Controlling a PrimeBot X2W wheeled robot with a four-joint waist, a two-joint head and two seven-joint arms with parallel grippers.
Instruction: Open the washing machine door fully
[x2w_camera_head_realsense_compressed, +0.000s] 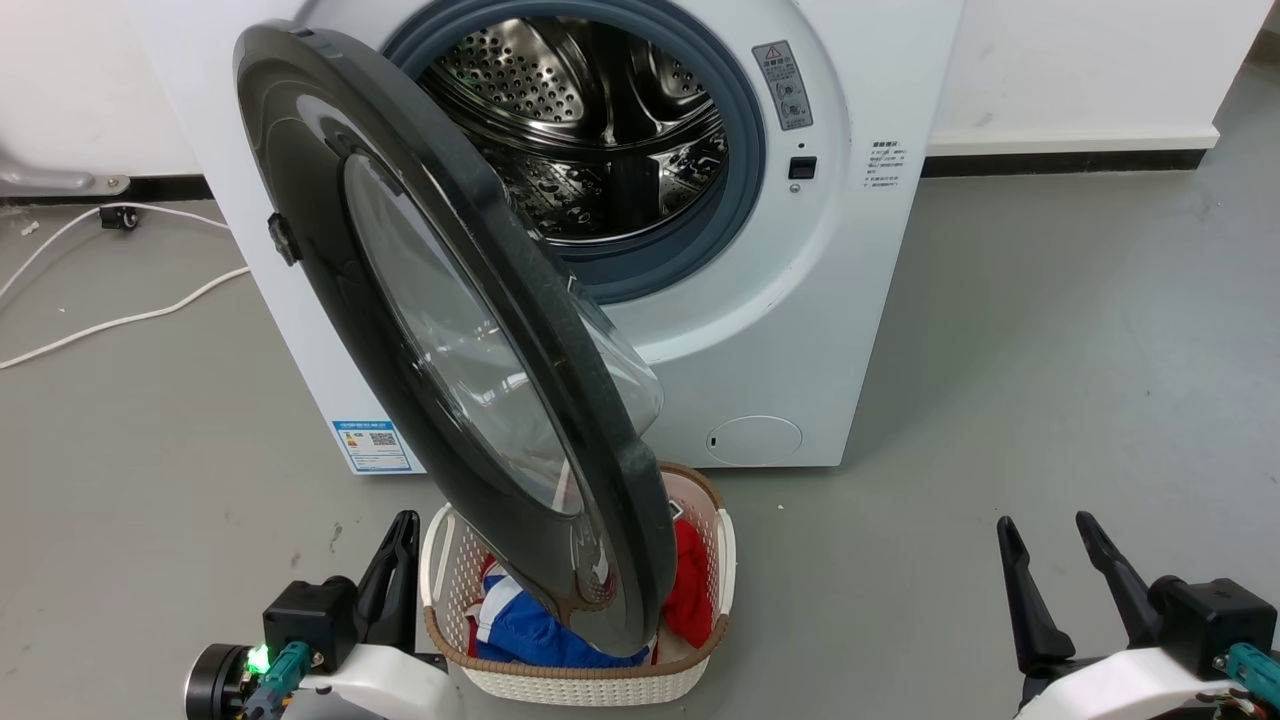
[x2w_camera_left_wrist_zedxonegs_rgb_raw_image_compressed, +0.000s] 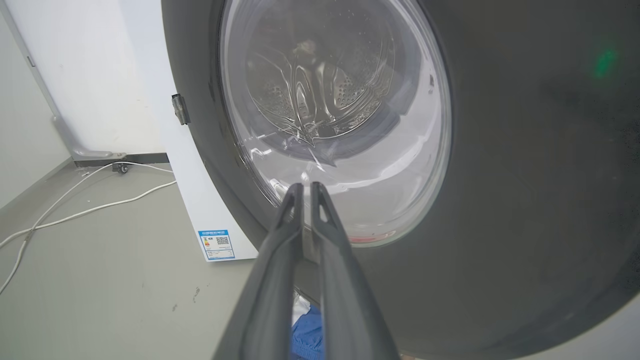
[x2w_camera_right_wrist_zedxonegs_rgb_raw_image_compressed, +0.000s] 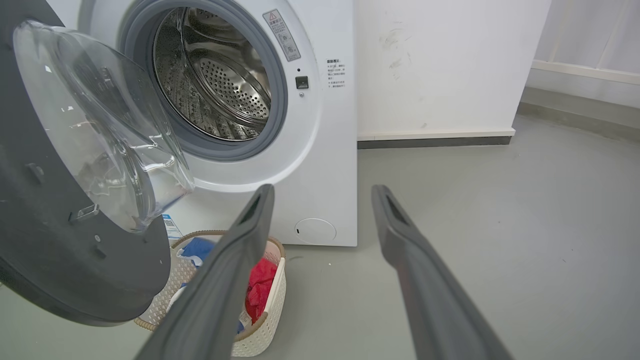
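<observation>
The washing machine (x2w_camera_head_realsense_compressed: 860, 260) is a white front-loader with its steel drum (x2w_camera_head_realsense_compressed: 590, 120) exposed. Its round black door (x2w_camera_head_realsense_compressed: 400, 330) with the clear glass bowl (x2w_camera_head_realsense_compressed: 620, 370) stands swung out toward me, hinged on the left, its lower edge hanging over a basket. In the left wrist view the door (x2w_camera_left_wrist_zedxonegs_rgb_raw_image_compressed: 525, 175) looms close ahead, and my left gripper (x2w_camera_left_wrist_zedxonegs_rgb_raw_image_compressed: 305, 187) is shut and empty, tips just short of its outer face. In the head view the left gripper (x2w_camera_head_realsense_compressed: 405, 525) sits low, left of the basket. My right gripper (x2w_camera_head_realsense_compressed: 1048, 530) is open and empty at the lower right, far from the door (x2w_camera_right_wrist_zedxonegs_rgb_raw_image_compressed: 60, 250).
A white woven laundry basket (x2w_camera_head_realsense_compressed: 590, 685) with red and blue clothes stands on the floor under the door's edge. White cables (x2w_camera_head_realsense_compressed: 120, 320) trail over the grey floor at the left. Open floor lies right of the machine up to the white wall (x2w_camera_right_wrist_zedxonegs_rgb_raw_image_compressed: 440, 70).
</observation>
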